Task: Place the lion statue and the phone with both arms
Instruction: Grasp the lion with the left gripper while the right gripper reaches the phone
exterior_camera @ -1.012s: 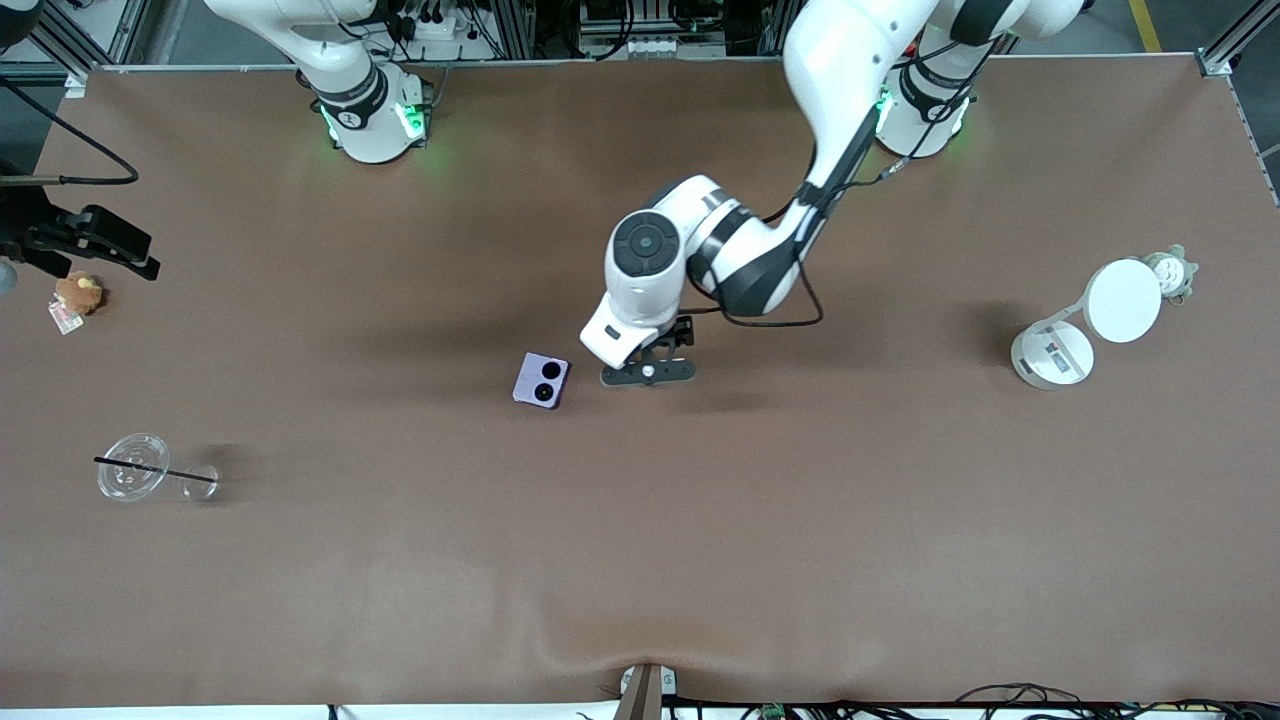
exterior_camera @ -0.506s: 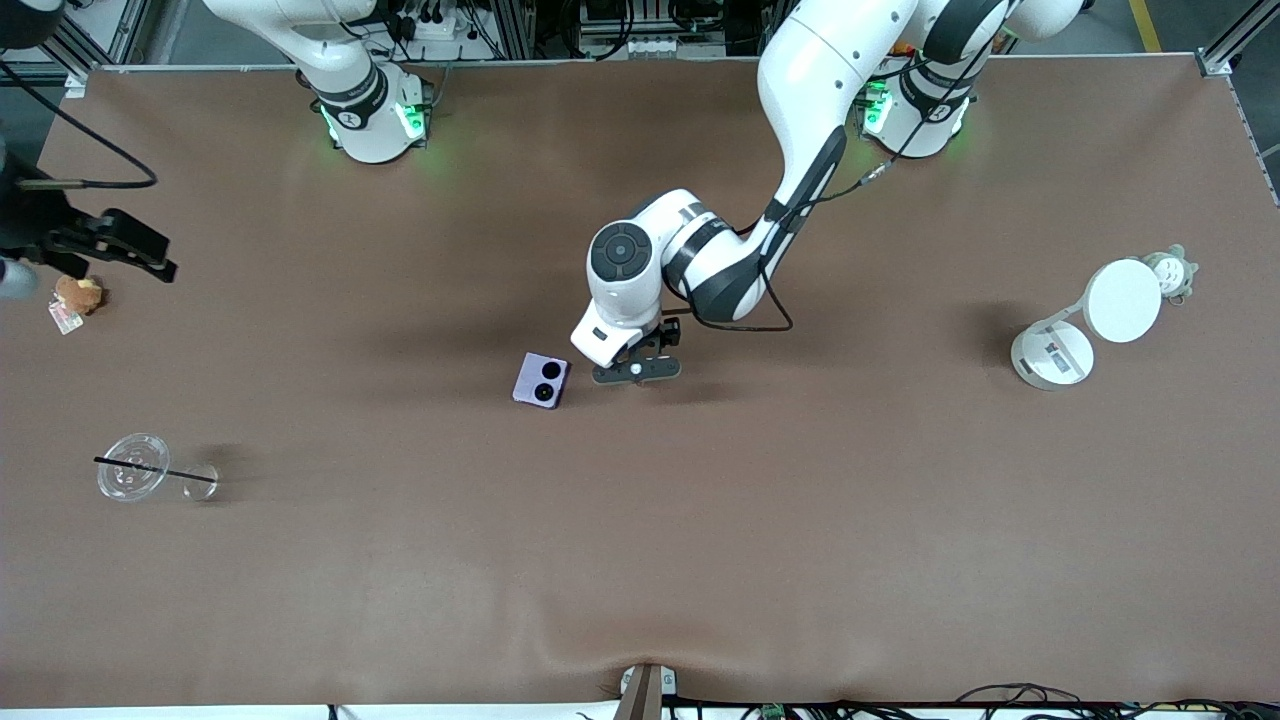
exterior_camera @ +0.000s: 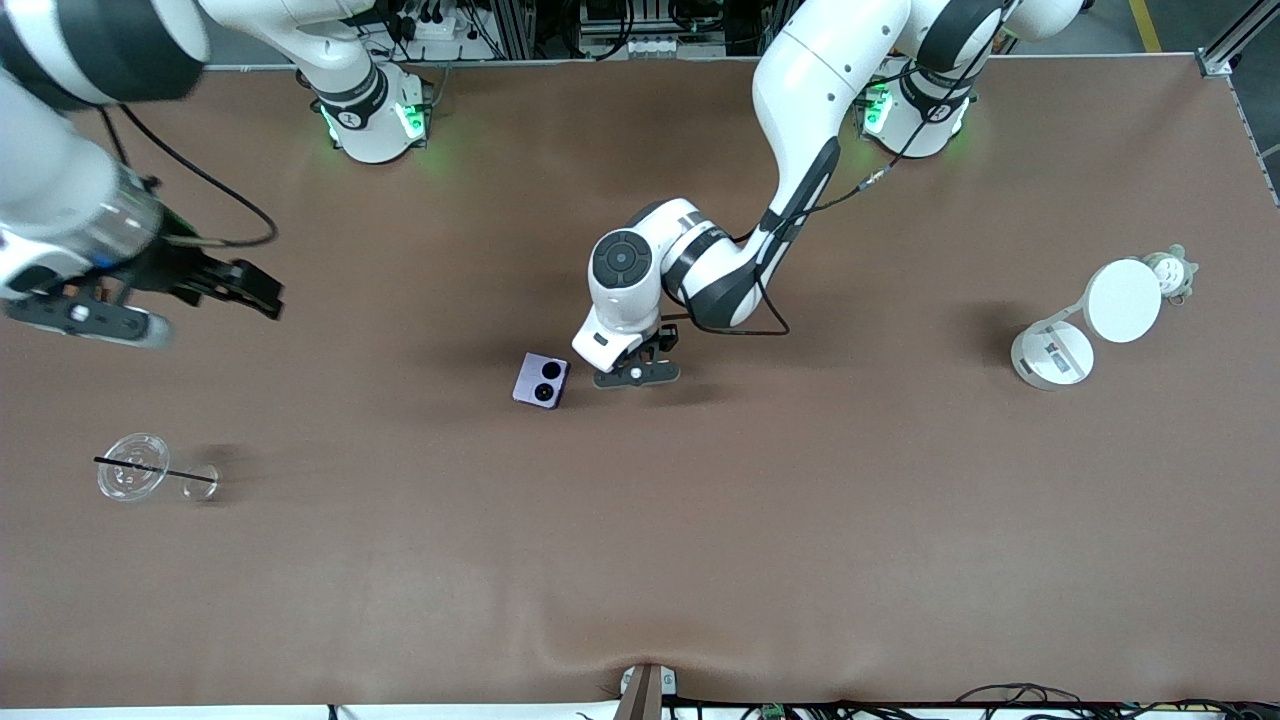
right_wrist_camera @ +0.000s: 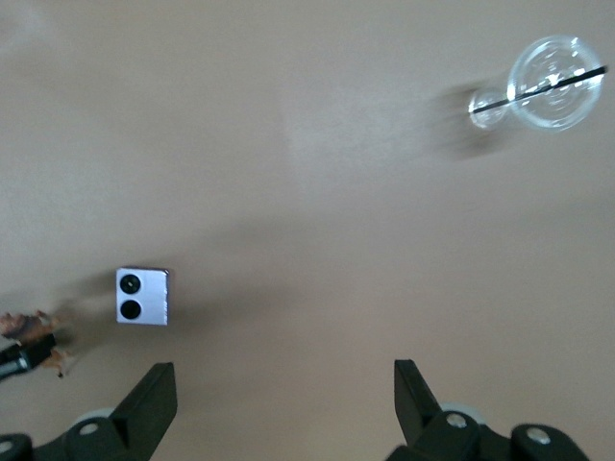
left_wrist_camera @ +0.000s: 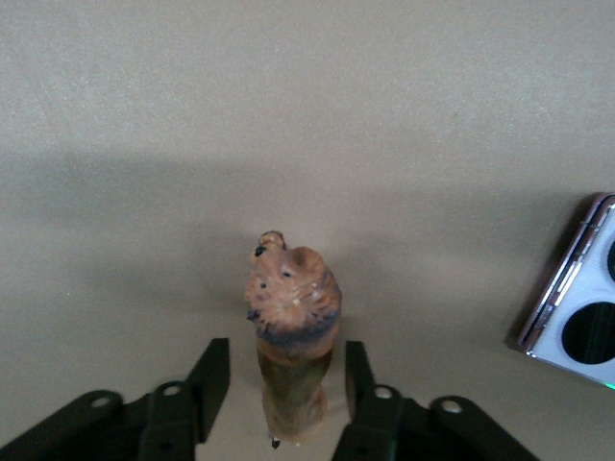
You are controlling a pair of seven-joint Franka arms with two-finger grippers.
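The lion statue (left_wrist_camera: pixel 291 317), a small reddish-brown figurine with a darker mane, stands on the table between the fingers of my left gripper (left_wrist_camera: pixel 285 348), which is open around it with a gap on each side. In the front view the left gripper (exterior_camera: pixel 636 368) is low over the table's middle and hides the lion. The pale lavender phone (exterior_camera: pixel 541 380) lies flat beside it, toward the right arm's end, and also shows in the left wrist view (left_wrist_camera: pixel 577 322) and the right wrist view (right_wrist_camera: pixel 142 296). My right gripper (exterior_camera: pixel 262 292) is open and empty in the air over the right arm's end (right_wrist_camera: pixel 283 370).
A clear glass with a black straw (exterior_camera: pixel 135 478) stands upright near the right arm's end, nearer the front camera. A white round-headed desk lamp (exterior_camera: pixel 1085 320) and a grey-white plush toy (exterior_camera: pixel 1172 270) stand at the left arm's end.
The right arm has swung in from the table's edge toward the middle and now covers the brown plush toy. The left gripper has shifted slightly toward the phone and come down.
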